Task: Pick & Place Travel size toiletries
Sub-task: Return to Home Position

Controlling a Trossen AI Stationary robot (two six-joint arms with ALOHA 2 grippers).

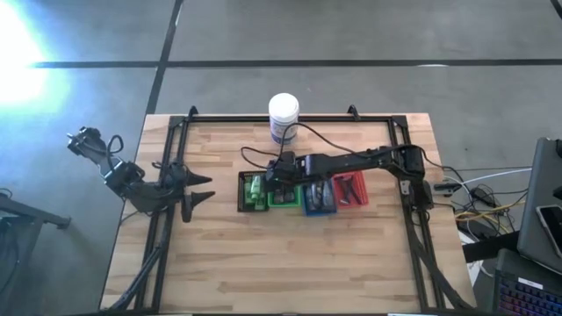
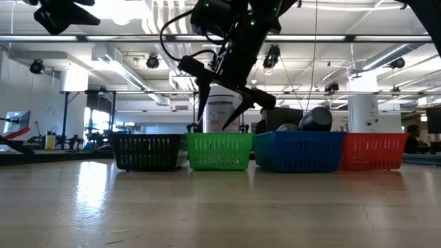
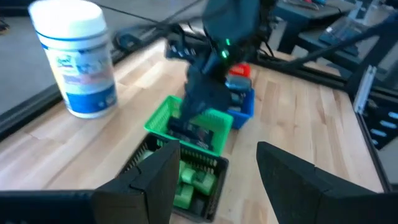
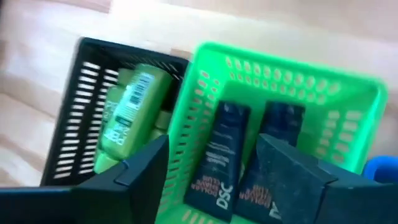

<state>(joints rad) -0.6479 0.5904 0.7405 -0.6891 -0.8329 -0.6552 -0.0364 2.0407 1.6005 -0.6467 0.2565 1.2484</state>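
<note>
- Right end effector (image 4: 213,149): fingers spread, holding nothing; hangs over the green basket (image 2: 219,151), centre of the high view.
- Tubes (image 4: 227,124): two, dark navy, lying side by side on the green basket's floor, straight below the right end effector; long axes run roughly in line with its fingers. Judged: the way out is up and toward the right of the high view, clear of the rim.
- Green bottles (image 4: 130,109): in the black basket (image 2: 146,151), just left of the green one.
- Left end effector (image 3: 216,155): fingers apart, empty; waits at the worktop's (image 1: 263,263) left edge, well apart from the baskets.
- Jar (image 1: 284,117): upright behind the row.
- Hard to make out: the right arm covers part of the green basket and the blue basket (image 2: 298,151) from above; contents of blue and of the red basket (image 2: 375,151) blurred; item count not readable.
</note>
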